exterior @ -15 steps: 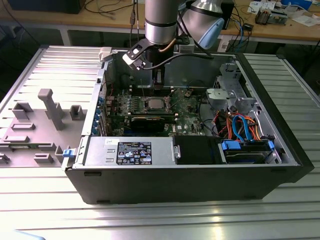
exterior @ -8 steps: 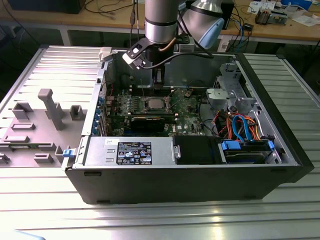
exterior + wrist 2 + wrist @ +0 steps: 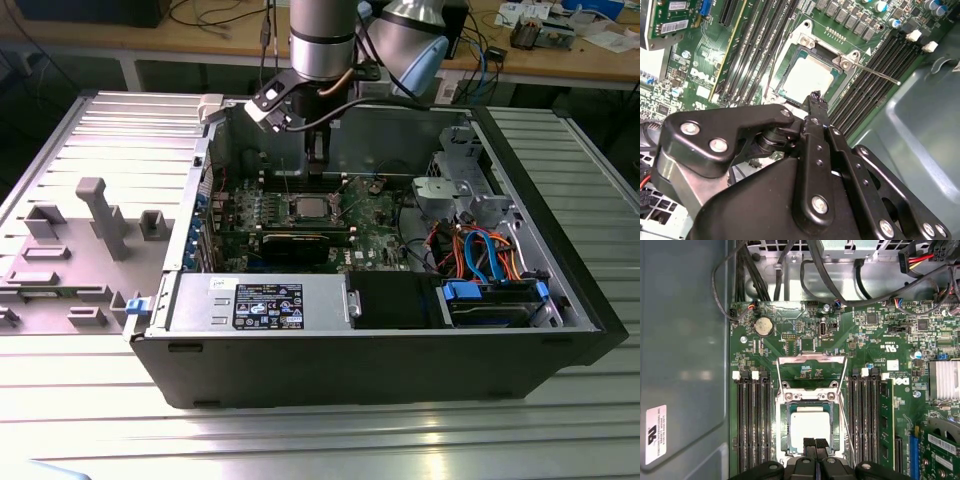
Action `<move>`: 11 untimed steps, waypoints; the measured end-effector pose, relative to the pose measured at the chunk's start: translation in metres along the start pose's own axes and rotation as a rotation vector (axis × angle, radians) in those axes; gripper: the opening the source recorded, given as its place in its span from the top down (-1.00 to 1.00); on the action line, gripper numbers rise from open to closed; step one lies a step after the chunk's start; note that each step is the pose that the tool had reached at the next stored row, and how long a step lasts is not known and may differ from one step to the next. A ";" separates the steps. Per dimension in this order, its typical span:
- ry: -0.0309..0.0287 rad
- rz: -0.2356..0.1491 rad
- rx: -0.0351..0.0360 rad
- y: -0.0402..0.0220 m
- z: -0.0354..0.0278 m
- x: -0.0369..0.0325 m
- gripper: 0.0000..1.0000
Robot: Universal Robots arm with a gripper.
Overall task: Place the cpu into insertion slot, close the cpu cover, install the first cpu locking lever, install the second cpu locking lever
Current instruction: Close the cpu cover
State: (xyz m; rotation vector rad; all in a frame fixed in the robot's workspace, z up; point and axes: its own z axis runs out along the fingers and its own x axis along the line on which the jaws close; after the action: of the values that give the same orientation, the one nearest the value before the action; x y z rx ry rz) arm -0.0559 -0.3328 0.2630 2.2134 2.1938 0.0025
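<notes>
My gripper (image 3: 815, 444), fingertips pressed together (nothing between them), hangs just above the cpu (image 3: 810, 425) seated in the insertion slot (image 3: 788, 430); the cpu cover (image 3: 812, 358) lies open beyond.

You have one cpu (image 3: 810, 426), one insertion slot (image 3: 786, 435), one cpu cover (image 3: 812, 358), two locking levers (image 3: 780, 374), white memory-slot latches (image 3: 736, 375), one coin cell battery (image 3: 763, 326) and one heatsink (image 3: 944, 380).
</notes>
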 end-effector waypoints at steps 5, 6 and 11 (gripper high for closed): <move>0.0001 0.000 0.0000 0.0000 -0.0020 0.0000 0.79; 0.0001 0.000 0.0000 0.0000 -0.0020 0.0000 0.79; 0.0001 0.000 0.0000 0.0000 -0.0021 0.0000 0.79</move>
State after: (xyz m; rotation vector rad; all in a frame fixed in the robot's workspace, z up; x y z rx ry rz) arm -0.0559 -0.3328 0.2651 2.2135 2.1939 0.0026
